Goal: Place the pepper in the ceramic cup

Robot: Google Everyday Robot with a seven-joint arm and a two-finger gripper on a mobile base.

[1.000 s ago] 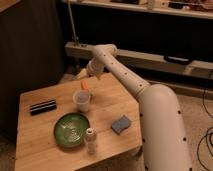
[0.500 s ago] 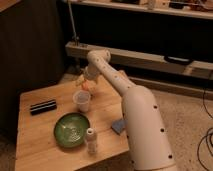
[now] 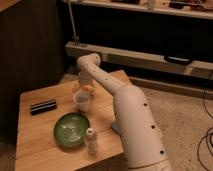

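The off-white ceramic cup (image 3: 81,102) stands upright near the middle of the wooden table (image 3: 35,145). My gripper (image 3: 84,90) hangs just behind the cup, at the end of the white arm (image 3: 131,120) that reaches in from the lower right. A small orange-red pepper (image 3: 88,90) shows at the gripper's tip, right behind the cup. The fingers are open.
A green plate (image 3: 72,130) lies in front of the cup, with a narrow pale shaker (image 3: 91,140) at its right edge. A flat black object (image 3: 43,106) lies at the left of the table. A low shelf and rail (image 3: 150,57) run behind the table.
The arm has swung left and the gripper has come down to the pepper behind the cup. The arm now covers the grey-blue item at the table's right.
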